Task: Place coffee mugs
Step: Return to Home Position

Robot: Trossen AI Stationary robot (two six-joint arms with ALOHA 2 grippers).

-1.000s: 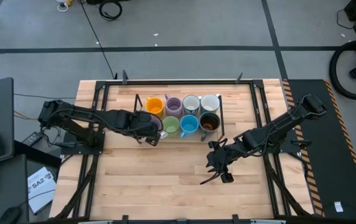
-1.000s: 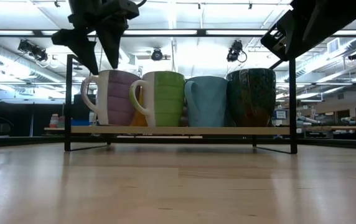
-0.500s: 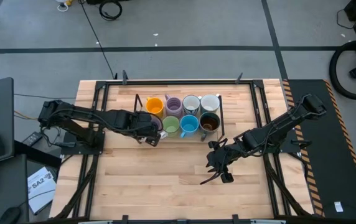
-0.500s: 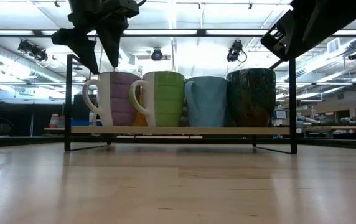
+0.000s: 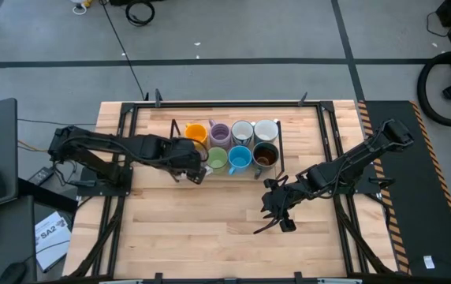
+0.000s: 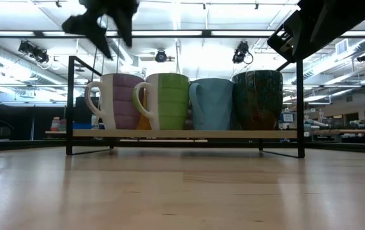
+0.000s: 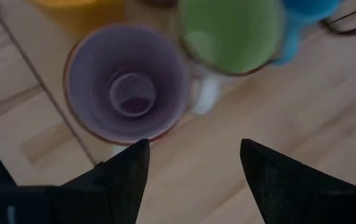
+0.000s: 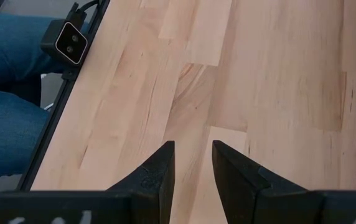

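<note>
Hovering above the black-framed wooden shelf (image 6: 170,134), my left tool (image 7: 193,149) is spread wide and empty. The lilac ribbed ceramic mug (image 7: 127,84) stands just below it, beside the green mug (image 7: 231,34). My right tool (image 8: 193,155), narrowly parted and empty, hangs over bare wooden bench (image 8: 277,93), well apart from the mugs.

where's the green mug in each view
high view: green mug, in the mug row nearer the arms, just right of the left gripper.
low view: second from left on the shelf.
left wrist view: beyond the open left gripper, beside a lilac mug.
right wrist view: not in it.
shared landmark: the bright blue mug right beside it.
</note>
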